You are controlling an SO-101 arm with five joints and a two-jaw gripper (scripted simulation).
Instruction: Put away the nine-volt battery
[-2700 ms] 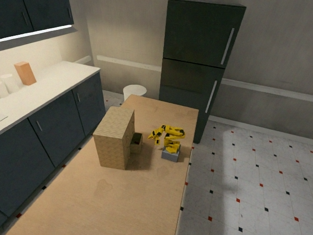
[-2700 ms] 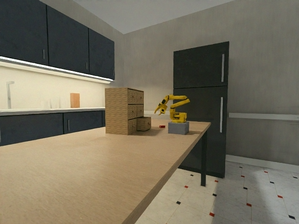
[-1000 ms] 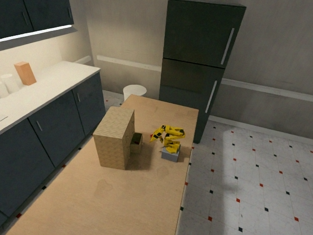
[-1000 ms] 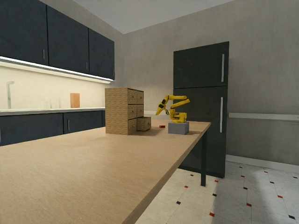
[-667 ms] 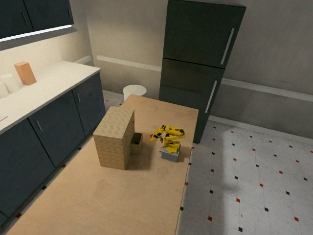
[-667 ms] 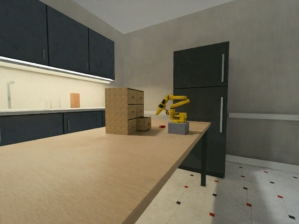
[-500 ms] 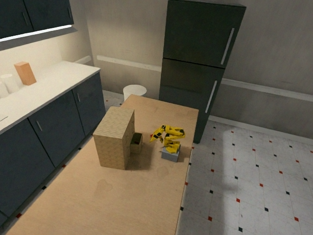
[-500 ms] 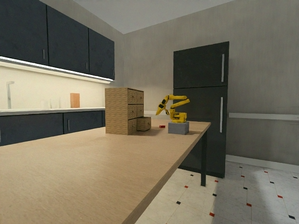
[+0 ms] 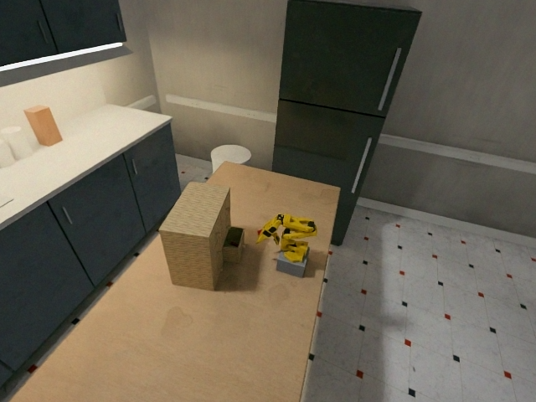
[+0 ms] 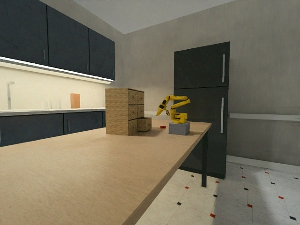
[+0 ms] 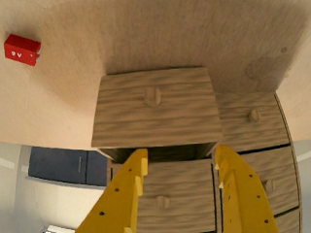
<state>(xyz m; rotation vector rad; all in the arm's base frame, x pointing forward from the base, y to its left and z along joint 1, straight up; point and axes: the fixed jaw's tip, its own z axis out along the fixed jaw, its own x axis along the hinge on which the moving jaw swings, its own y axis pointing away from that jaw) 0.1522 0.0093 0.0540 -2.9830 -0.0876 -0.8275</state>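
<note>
My tool [image 9: 258, 240] [image 10: 157, 114] [image 11: 181, 157], partly open and holding nothing, hangs in front of the cabinet [image 9: 186, 260] [image 10: 116, 111] [image 11: 292, 186]. I judge the step in hand to be finding the matching drawer: next I should look down into the pulled-out lower drawer [image 9: 231, 254] [image 10: 144, 124] [image 11: 157, 114], without drawing it further lest it drop out. Its interior is dark; whether a battery lies inside, I cannot tell. The cabinet's other drawers appear shut, contents hidden. The red nine-volt battery [image 9: 260, 232] [image 10: 162, 127] [image 11: 21, 49] lies on the tabletop [image 9: 182, 346] [image 10: 79, 169] [image 11: 194, 34], before the cabinet, apart from it.
</note>
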